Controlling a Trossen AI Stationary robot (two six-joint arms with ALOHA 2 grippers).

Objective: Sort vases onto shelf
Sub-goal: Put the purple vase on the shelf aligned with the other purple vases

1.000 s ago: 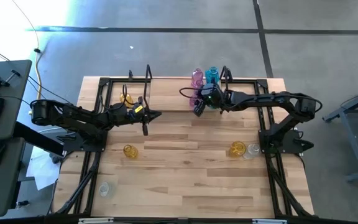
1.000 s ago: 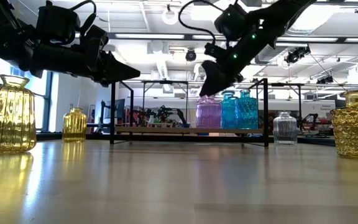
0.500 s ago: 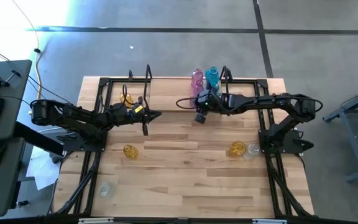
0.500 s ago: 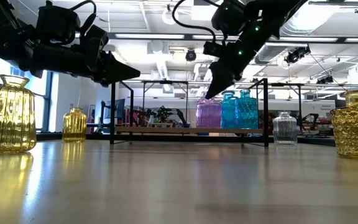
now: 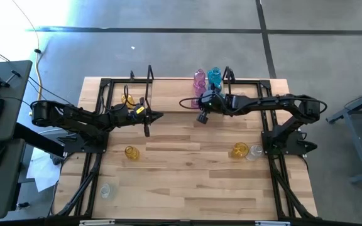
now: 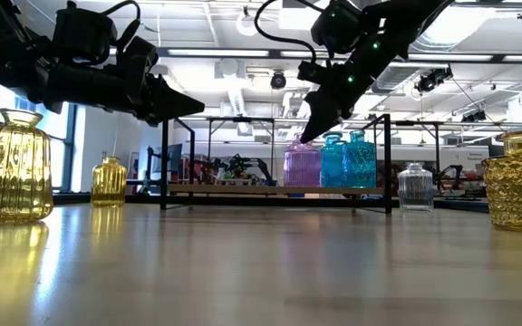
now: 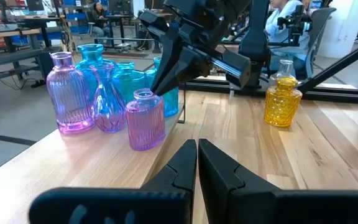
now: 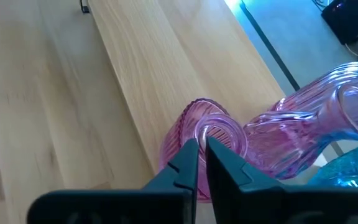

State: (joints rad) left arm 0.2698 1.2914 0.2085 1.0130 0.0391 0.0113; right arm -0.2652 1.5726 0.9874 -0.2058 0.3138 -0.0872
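Observation:
Several vases stand on the shelf (image 5: pixel 171 94) at its right end: a ribbed pink vase (image 7: pixel 145 119) in front, another pink vase (image 7: pixel 69 93), and cyan vases (image 7: pixel 92 59) behind. An amber vase (image 5: pixel 127 99) stands on the tabletop, left of the shelf. My right gripper (image 8: pixel 197 152) is shut, its tips pointing down right over the front pink vase's mouth (image 8: pixel 211 132); it also shows in the left wrist view (image 7: pixel 157 90). My left gripper (image 7: pixel 197 149) is shut and empty, hovering level above the table (image 5: pixel 149 116), left of the vases. My right gripper's shut tips stand at the rim of the front pink vase's mouth (image 7: pixel 148 94), coming slanting down from the table's right. I cannot tell whether they touch it. The vase stands upright on the shelf board.
On the tabletop stand two amber vases (image 5: pixel 131 152) at the left, an amber vase (image 5: pixel 240 150) and a clear vase (image 5: pixel 254 152) at the right, and a clear vase (image 5: pixel 106 189) near the front left. Black shelf posts (image 6: pixel 164 163) rise by the vases. People sit in the room behind.
My right gripper has turned about its wrist and drawn a little toward the table's near edge, its fingers now pointing more steeply down over the front pink vase. The vases stand where they were.

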